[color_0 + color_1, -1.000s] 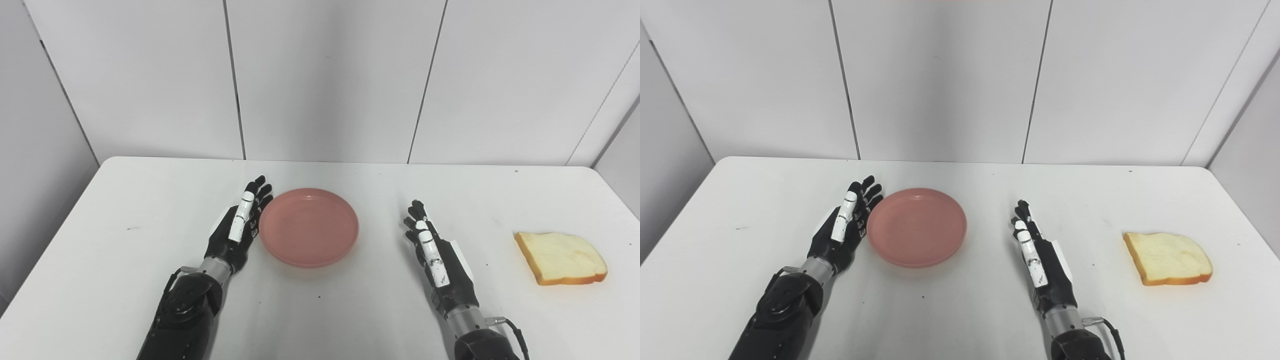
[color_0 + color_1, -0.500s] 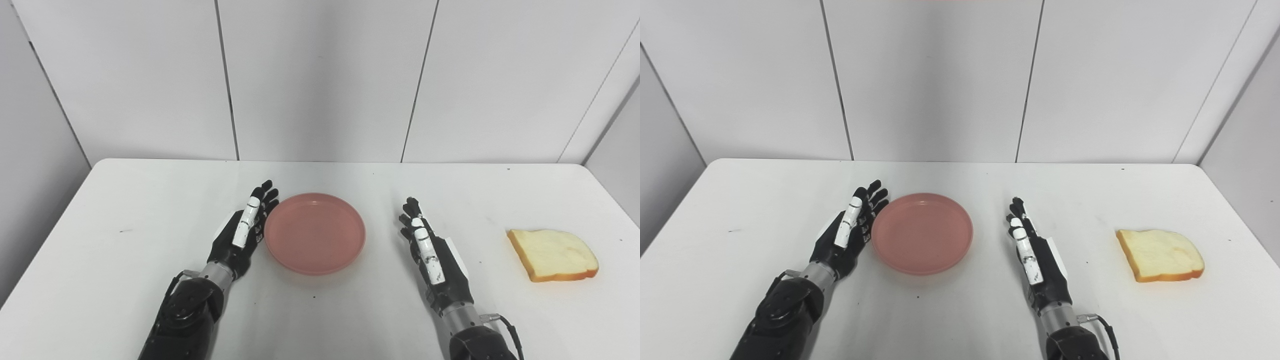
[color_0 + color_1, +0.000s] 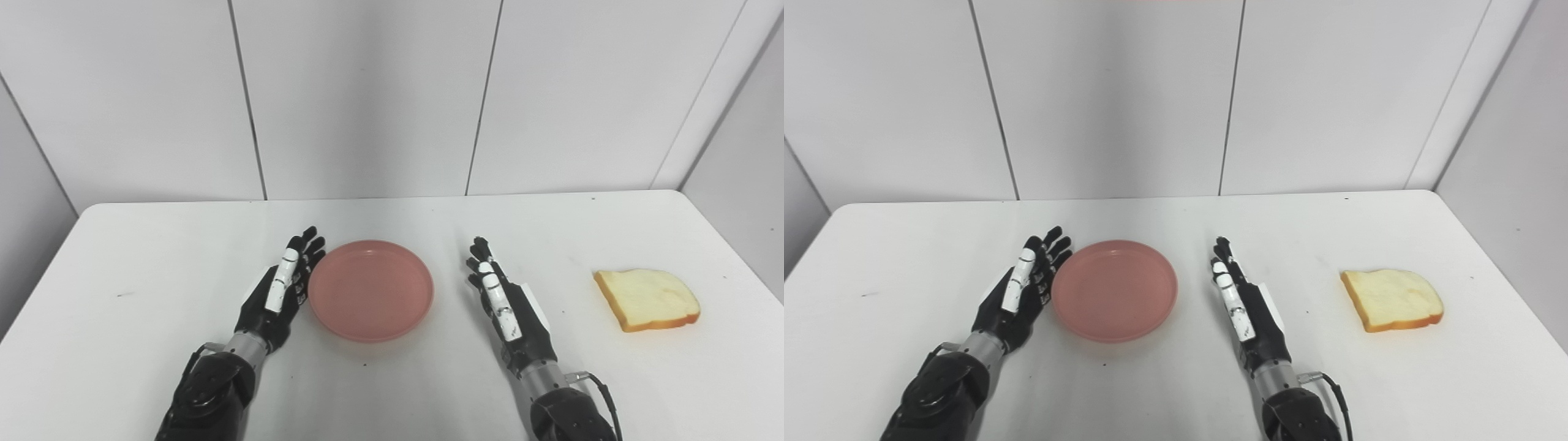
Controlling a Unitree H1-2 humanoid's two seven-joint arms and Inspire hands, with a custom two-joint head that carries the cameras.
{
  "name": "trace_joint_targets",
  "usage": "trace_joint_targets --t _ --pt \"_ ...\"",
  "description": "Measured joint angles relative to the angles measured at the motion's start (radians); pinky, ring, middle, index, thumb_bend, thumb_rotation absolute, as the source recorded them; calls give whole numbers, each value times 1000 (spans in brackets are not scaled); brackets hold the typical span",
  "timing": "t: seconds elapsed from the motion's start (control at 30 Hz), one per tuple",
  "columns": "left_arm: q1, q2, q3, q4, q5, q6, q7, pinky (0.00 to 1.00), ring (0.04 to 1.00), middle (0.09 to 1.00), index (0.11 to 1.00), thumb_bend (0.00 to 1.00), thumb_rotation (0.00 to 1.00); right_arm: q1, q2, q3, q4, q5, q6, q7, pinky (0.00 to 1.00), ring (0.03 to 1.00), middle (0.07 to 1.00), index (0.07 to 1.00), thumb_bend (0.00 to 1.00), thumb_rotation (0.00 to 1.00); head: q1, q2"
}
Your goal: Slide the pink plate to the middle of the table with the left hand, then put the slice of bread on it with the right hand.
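**Bread lay to the right of the right hand, toward the worktop's right edge**

Shown with the pink plate (image 3: 371, 290) resting flat near the middle of the worktop (image 3: 122, 257), roughly midway between its left and right edges. Left hand (image 3: 280, 294) set on edge just beside the plate's left rim, fingers (image 3: 298, 251) extended and slightly spread, holding nothing; contact with the rim too close to call from either eye view. Right hand (image 3: 505, 300) likewise held on edge, fingers straight and apart, empty, standing clear of the plate's right rim with bare worktop between.

Slice of bread (image 3: 647, 299) found lying flat near the right edge of the worktop, well apart from the plate and from both hands. Seen from the right hand, placed to the right, at about the same depth from the front edge. Long axis oriented roughly left to right, slightly skewed, with the rounded crust end toward the right edge and a straight cut side facing the hand. Right hand clearly nearer to the bread than the left, with the plate lying between the two hands.

Judged: sliding step apparently complete or nearly so; bread step not yet begun. Judged further: a sideways reach toward the right edge required, followed by a carry back toward the plate.
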Motion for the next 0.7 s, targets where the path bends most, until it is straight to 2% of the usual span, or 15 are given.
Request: trace_joint_targets --t 0.13,0.33,0.4,0.43,0.47,0.53,0.57,0.63,0.67,0.7 --pt "0 1 0 18 2 -30 -1 1000 991 1000 1000 663 1000 -26 -33 -9 -38 0 0 5 974 983 1000 1000 449 1000 -54 -14" --pt "6 1 23 27 -1 -55 -13 1000 1000 1000 1000 706 1000 -103 -108 -22 -108 -58 5 4 965 968 987 994 593 917 -118 -34" --pt "8 1 31 28 -1 -63 -22 1000 1000 1000 1000 714 1000 -128 -152 -19 -141 -81 31 22 976 977 992 995 614 908 -138 -38" --pt "8 1 34 29 -1 -68 -25 1000 1000 1000 1000 723 1000 -140 -177 -17 -164 -102 53 30 909 947 977 982 618 907 -169 -46" --pt "9 3 36 35 -1 -81 -30 1000 1000 1000 1000 737 1000 -156 -206 -15 -176 -126 62 42 870 925 964 971 640 899 -169 -46" --pt "11 6 41 40 -1 -95 -40 1000 1000 1000 1000 746 1000 -188 -265 -6 -202 -191 91 55 854 908 953 965 670 882 -198 -49" --pt "12 8 44 41 -1 -100 -44 995 1000 1000 1000 743 1000 -204 -300 2 -219 -217 112 73 848 900 947 964 692 851 -224 -54" --pt "16 11 51 42 -1 -106 -53 985 998 999 996 760 1000 -236 -356 17 -252 -247 150 110 832 897 943 966 743 728 -224 -54" --pt "16 13 55 45 -1 -109 -59 982 997 998 994 766 1000 -252 -375 20 -263 -255 172 127 830 899 945 969 752 711 -242 -54" --pt "16 14 60 49 -1 -113 -65 949 970 975 968 782 977 -268 -397 24 -273 -265 197 145 814 896 948 975 785 660 -258 -52"
